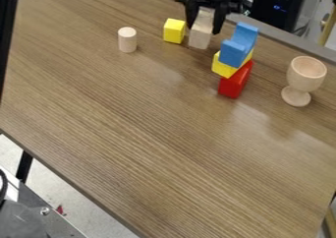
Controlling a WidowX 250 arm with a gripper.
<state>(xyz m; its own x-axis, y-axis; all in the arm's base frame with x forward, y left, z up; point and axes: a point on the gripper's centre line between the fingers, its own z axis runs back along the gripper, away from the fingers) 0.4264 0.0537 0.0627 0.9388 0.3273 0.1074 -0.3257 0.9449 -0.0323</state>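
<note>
on wooden table (pixel 151 133), grasp pale block (pixel 200 37) at gripper (pixel 204 30) by flat sides; probably light, stiff; cannot tell whether gripped yet or loose

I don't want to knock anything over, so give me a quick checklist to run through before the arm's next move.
1. Gripper at the pale wooden block: ok.
2. Firm hold on that block: cannot tell.
3. Wide room on all sides of that block: not ok, the small yellow cube stands close beside it.
4. Stack standing, blue piece above yellow block above red block: ok.
5. Wooden cylinder upright: ok.
6. Wooden goblet upright, apart from the stack: ok.
</note>
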